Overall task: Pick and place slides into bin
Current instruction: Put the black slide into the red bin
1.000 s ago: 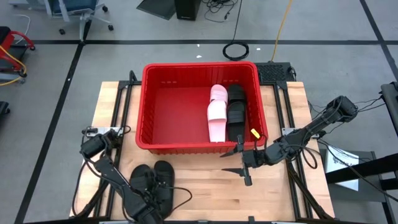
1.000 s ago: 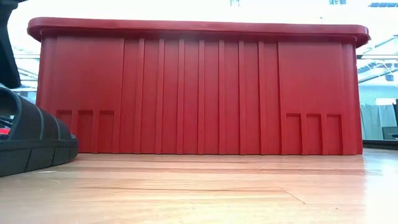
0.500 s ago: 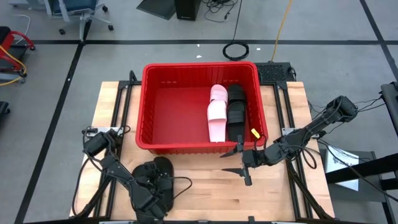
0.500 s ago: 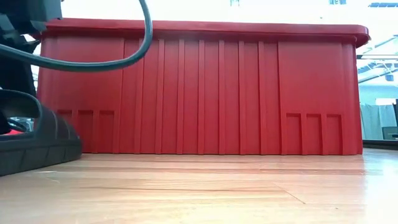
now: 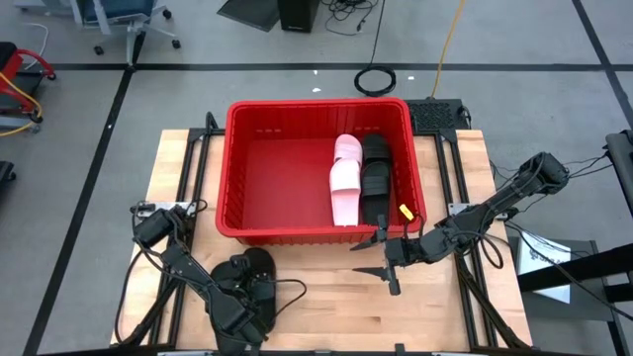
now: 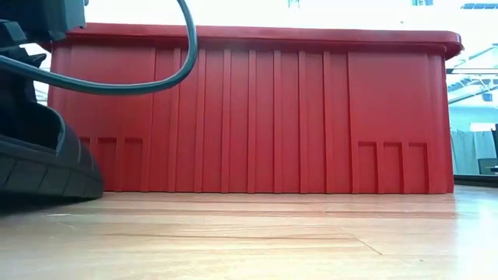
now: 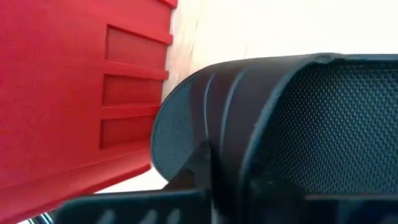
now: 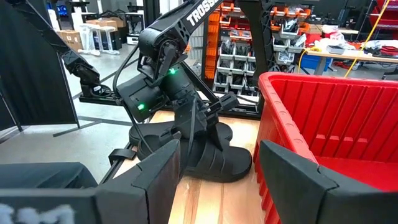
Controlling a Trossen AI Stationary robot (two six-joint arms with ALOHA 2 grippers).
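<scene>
Wooden table (image 5: pixel 326 311): the red bin (image 5: pixel 267 178) is seen holding one pink slide (image 5: pixel 345 180) and one black slide (image 5: pixel 375 178). Two black slides (image 5: pixel 253 281) lie just in front of it, half hidden by the left gripper (image 5: pixel 240 300), whose fingers cannot be made out. The right gripper (image 5: pixel 381 253) hangs spread wide, empty.

- Right gripper (image 8: pixel 214 180): fingers spread apart, empty.
- Bin (image 8: pixel 323 112): red wall beside them.
- Left gripper (image 8: pixel 202 127): down on black slides (image 8: pixel 214 158).
</scene>
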